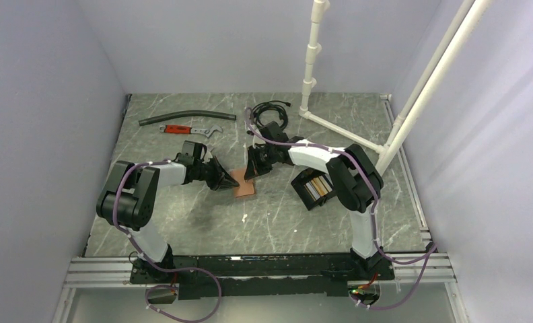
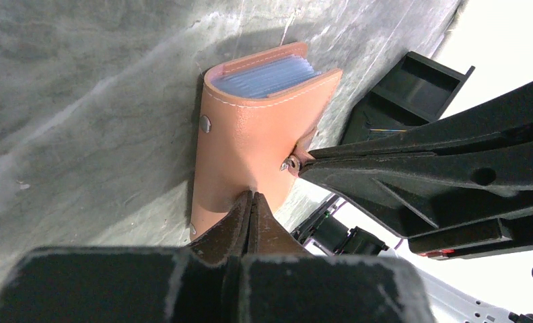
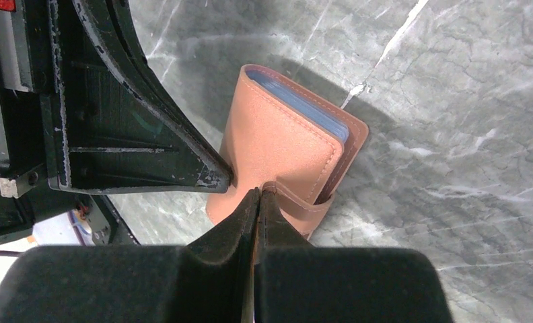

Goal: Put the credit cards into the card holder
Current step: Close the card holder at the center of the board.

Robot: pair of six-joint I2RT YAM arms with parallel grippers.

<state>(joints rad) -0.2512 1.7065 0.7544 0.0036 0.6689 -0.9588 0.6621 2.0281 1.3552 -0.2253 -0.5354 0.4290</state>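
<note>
1. The left gripper (image 2: 252, 198) has its two black fingers pressed together on nothing. Their shared tip touches the near edge of the small tan-brown leather snap wallet (image 2: 250, 141).
2. The right gripper (image 3: 259, 195) is likewise closed and empty, with its tip at the wallet's snap strap (image 3: 297, 202), on the side opposite the left tip.
3. The step in hand looks like prying the wallet open. It lies folded on the table, with bluish leaves showing at its open end (cards or sleeves, I cannot tell).
4. The next move probably needs one tip to pin the wallet while the other lifts the strap free. Only then can anything inside be reached.
5. The black, shallow, rectangular plastic box sits near the wallet on the right arm's side.
6. The thin plastic credit cards (image 1: 319, 187) stand inside it in gold, brown and whitish bands.
7. Count:
   - two grippers
   - one wallet
   - one black box
   - at least three cards; the exact number is unclear
8. Beyond the wallet lie one black rubber hose (image 1: 183, 118), one red-handled wrench (image 1: 186, 129) and one coiled black cable (image 1: 272, 109).
</note>
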